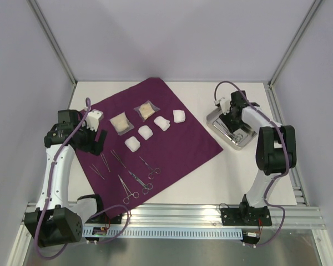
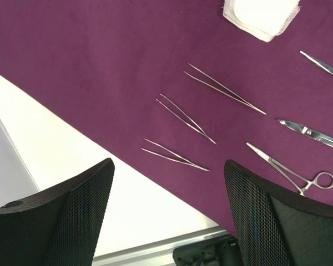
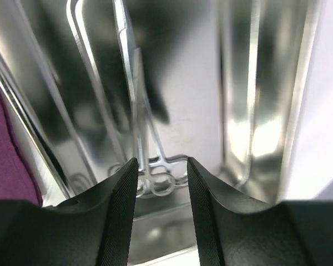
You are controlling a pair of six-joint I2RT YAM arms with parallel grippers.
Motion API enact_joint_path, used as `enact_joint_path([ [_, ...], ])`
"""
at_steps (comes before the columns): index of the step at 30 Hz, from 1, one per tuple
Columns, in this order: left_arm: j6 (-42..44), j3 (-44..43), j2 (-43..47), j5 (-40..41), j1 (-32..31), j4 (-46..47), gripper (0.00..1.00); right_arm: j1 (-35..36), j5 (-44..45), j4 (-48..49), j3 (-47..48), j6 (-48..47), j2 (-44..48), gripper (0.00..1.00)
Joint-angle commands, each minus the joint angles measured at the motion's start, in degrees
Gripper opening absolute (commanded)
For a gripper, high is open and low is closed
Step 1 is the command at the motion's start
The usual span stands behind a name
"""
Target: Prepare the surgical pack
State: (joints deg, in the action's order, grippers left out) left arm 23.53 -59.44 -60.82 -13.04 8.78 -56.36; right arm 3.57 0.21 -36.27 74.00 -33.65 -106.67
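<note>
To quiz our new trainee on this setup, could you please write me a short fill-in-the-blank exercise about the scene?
The large dark-purple square cloth carries ____ white gauze pads. The small shiny rectangular steel tray sits off the cloth, to its ____ in the top view. Thin ring-handled steel forceps lie inside the ____, below the right gripper.
Missing words: four; right; tray.

In the left wrist view the top edge cuts the gauze pad [image 2: 261, 16] at one o'clock and the right edge cuts one forceps [image 2: 311, 133] and a pair of scissors at three o'clock, and from above the right gripper [image 1: 231, 118] hides part of the tray [image 1: 243, 142].
</note>
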Motion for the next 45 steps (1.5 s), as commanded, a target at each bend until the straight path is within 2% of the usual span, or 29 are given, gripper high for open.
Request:
enact_joint_path([
  [1, 0.4, -3.4, -0.6, -1.3, 0.4, -0.7, 0.89, 0.2, 5.1, 1.1, 5.6, 3.7, 5.8, 0.44],
  [6, -0.5, -4.7, -1.0, 1.0, 0.4, -1.6, 0.89, 6.3, 14.9, -1.9, 11.8, 17.5, 13.6, 0.52],
  [9, -1.0, -5.0, -0.7, 3.8, 0.3, -2.6, 0.89, 14.3, 18.8, -4.4, 12.0, 26.6, 17.8, 0.57],
  [10, -1.3, -5.0, -0.6, 5.1, 0.4, -3.1, 0.89, 19.4, 19.3, -4.5, 10.6, 28.6, 18.9, 0.65],
  [12, -1.6, -4.8, 0.1, 6.7, 0.3, -3.9, 0.89, 25.3, 19.8, -3.7, 8.6, 33.0, 20.4, 0.70],
  [13, -1.7, -4.6, 0.3, 7.1, 0.4, -4.1, 0.89, 31.5, 19.8, -3.4, 7.1, 34.9, 20.4, 0.76],
  [15, -2.3, -4.4, 1.2, 8.1, 0.4, -4.7, 0.89, 37.2, 18.8, -1.6, 6.0, 39.0, 19.6, 0.88],
  [17, -2.7, -3.9, 2.4, 8.5, 0.4, -5.1, 0.89, 44.4, 16.9, -0.1, 5.9, 42.1, 16.2, 0.81],
  [19, -2.8, -3.0, 3.2, 8.9, 0.4, -5.3, 0.89, 50.1, 14.8, 1.2, 6.5, 44.1, 11.6, 0.69],
  [23, -2.6, -1.4, 5.4, 9.3, 0.4, -5.7, 0.90, 55.2, 13.0, 2.1, 10.2, 46.4, 2.9, 0.50],
  [30, -1.8, 0.7, 6.3, 9.3, 0.4, -4.8, 0.90, 58.6, 9.6, 1.9, 14.8, 48.6, -7.6, 0.57],
  [45, -1.1, 0.6, 6.9, 7.2, 0.4, -3.6, 0.91, 60.3, 9.0, -1.1, 17.8, 49.4, -15.8, 0.42],
])
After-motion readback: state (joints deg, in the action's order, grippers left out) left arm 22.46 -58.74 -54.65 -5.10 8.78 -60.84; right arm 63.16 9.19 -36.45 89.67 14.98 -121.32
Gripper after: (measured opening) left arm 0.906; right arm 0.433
